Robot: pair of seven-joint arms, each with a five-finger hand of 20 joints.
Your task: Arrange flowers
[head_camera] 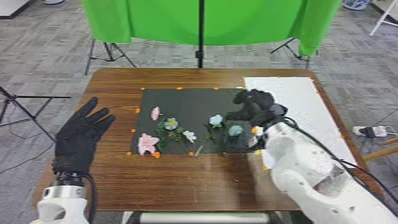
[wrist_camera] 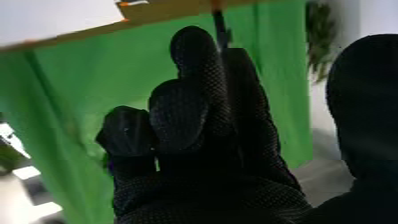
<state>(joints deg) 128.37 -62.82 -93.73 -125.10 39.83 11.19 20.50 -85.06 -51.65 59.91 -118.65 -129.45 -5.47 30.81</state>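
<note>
Head view: the flowers lie on a dark mat, a small pink flower and a larger pink flower at left, a white flower near the middle, a pale blue flower and a second pale bloom at right. The right hand is above the mat's right side, close to these last two; contact cannot be determined. Principal risk: a low sweep of palm or wrist could drag the second pale bloom, or catch a neighbouring stem and pull both askew. The close-set green stems at left could likewise tangle if one were lifted alone. The left hand, its fingers spread and straight, is at the left edge, apart from the flowers. The mat and a white sheet to its right rest on a brown wooden desk; orange marks dot their borders. Beyond are a green cloth, black stands and grey carpet.

Right wrist view: the right hand's fingers are loosely bent, the thumb apart, with nothing visibly gripped. Such a loose posture would probably let a thin stem slip or roll unless thumb and fingers met squarely. Green cloth hangs behind, beside some foliage.
</note>
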